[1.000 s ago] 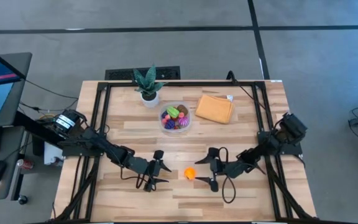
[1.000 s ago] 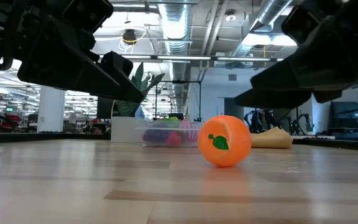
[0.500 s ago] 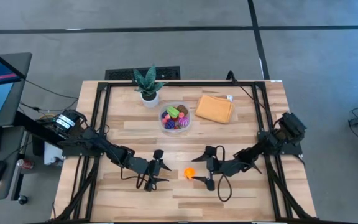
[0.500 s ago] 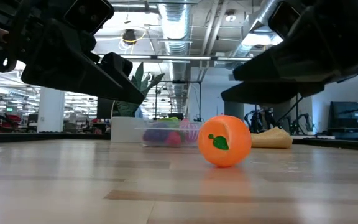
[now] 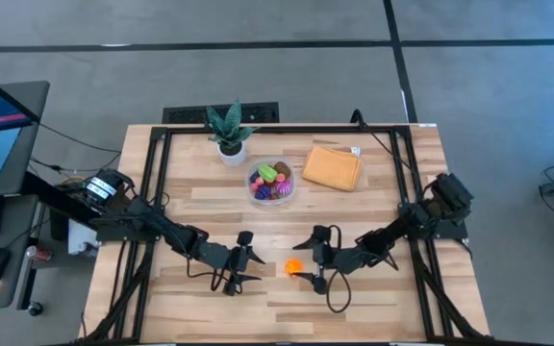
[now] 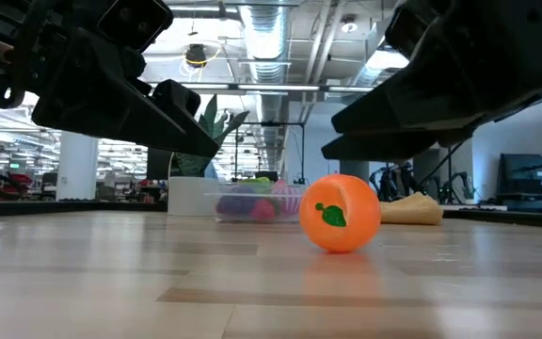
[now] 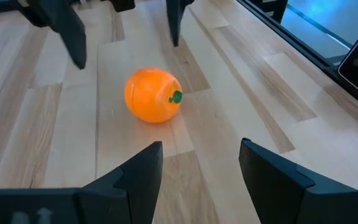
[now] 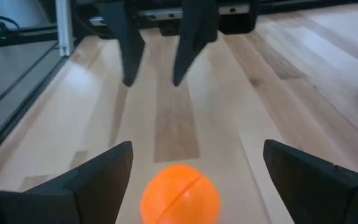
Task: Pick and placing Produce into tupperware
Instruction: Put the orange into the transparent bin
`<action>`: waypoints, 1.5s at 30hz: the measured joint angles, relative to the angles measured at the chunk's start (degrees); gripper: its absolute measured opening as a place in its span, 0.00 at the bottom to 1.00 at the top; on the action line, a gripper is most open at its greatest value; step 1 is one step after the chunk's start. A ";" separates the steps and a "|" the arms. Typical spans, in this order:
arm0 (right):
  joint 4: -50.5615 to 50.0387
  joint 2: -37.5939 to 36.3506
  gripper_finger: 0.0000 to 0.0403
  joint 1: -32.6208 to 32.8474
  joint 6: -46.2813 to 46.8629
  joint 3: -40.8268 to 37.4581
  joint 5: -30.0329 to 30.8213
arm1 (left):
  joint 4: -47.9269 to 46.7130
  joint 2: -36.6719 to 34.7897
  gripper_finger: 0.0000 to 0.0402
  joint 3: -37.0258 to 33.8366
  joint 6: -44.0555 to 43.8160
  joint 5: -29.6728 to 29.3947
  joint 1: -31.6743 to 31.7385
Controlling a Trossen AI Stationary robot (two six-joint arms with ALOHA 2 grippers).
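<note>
My right gripper [image 5: 308, 260] sits low over the table [image 5: 373, 202] with jaws spread wide, the orange toy fruit [image 5: 294, 267] just in front, not yet touched. My left gripper [image 5: 250, 258] waits nearby, jaws apart and holding nothing. The tupperware [image 5: 271, 182] holds the other produce.

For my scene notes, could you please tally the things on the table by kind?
Loose toy orange: 1
Clear tub of mixed toy produce (pieces inside too small to count): 1
Folded orange cloth: 1
Potted plant: 1
Total: 4 things on the table, with the tub's contents counted as one.
</note>
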 joint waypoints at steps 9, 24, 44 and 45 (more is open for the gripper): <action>-0.28 0.41 0.96 -0.59 1.36 0.02 -0.08 | -0.09 0.00 0.51 0.00 0.00 0.00 0.00; 4.58 9.38 0.96 -1.84 0.57 3.54 -3.71 | -1.31 0.00 0.51 -0.04 -0.72 -0.09 0.00; 5.24 14.86 0.94 -2.74 4.79 4.70 -5.41 | -1.66 0.00 0.51 -0.04 -0.72 -0.20 0.02; 5.22 14.88 0.94 -2.74 4.80 4.66 -5.54 | -1.66 0.00 0.51 -0.04 -0.72 -0.20 0.02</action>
